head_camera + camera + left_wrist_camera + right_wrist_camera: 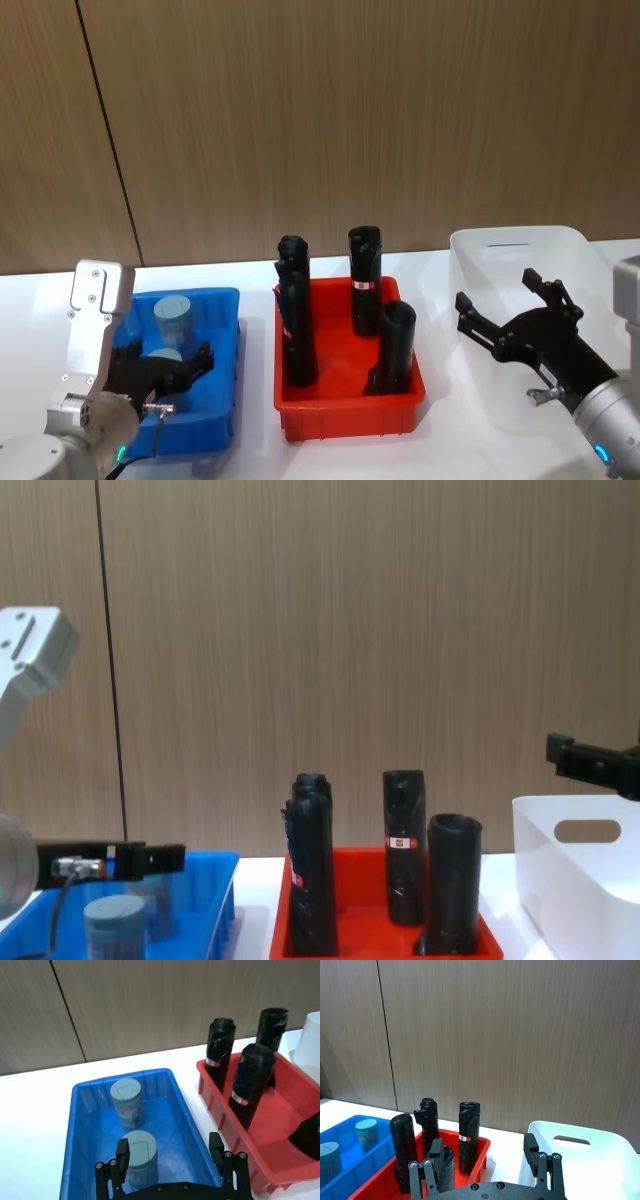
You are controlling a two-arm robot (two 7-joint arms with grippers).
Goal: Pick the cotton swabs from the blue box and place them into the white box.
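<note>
Two cotton swabs tubs stand upright in the blue box, which sits at 9 o'clock of a red tray holding black cylinders, one tub at 12 o'clock of the other. The left gripper is low over the near end of the blue box, fingers spread wide and grasping nothing, with the nearer tub standing between them, close to one finger. The right gripper hovers over the white box at 3 o'clock of the red tray, likewise released and empty, and the white box holds no tub that can be seen.
</note>
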